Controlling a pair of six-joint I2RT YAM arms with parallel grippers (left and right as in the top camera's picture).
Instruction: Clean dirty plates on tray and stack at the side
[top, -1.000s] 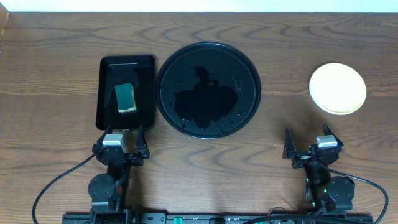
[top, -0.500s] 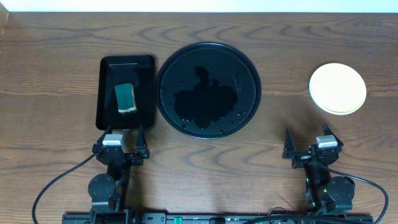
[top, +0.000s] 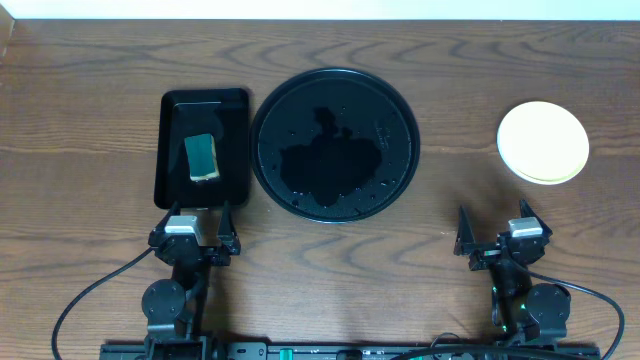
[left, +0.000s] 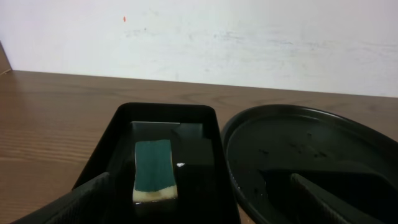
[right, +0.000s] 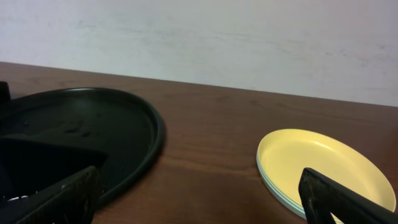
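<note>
The large round black tray (top: 334, 143) sits at the table's centre with no plates on it; it also shows in the left wrist view (left: 311, 158) and the right wrist view (right: 81, 137). The plates (top: 543, 141) stand stacked at the right, the pale yellow one on top, with mint-green rims under it in the right wrist view (right: 323, 168). My left gripper (top: 194, 226) is open and empty near the front edge, just below the rectangular tray. My right gripper (top: 493, 232) is open and empty, in front of the plate stack.
A small rectangular black tray (top: 172, 150) left of the round tray holds a green-and-yellow sponge (top: 202, 157), also shown in the left wrist view (left: 154, 177). A pale wall stands behind the table.
</note>
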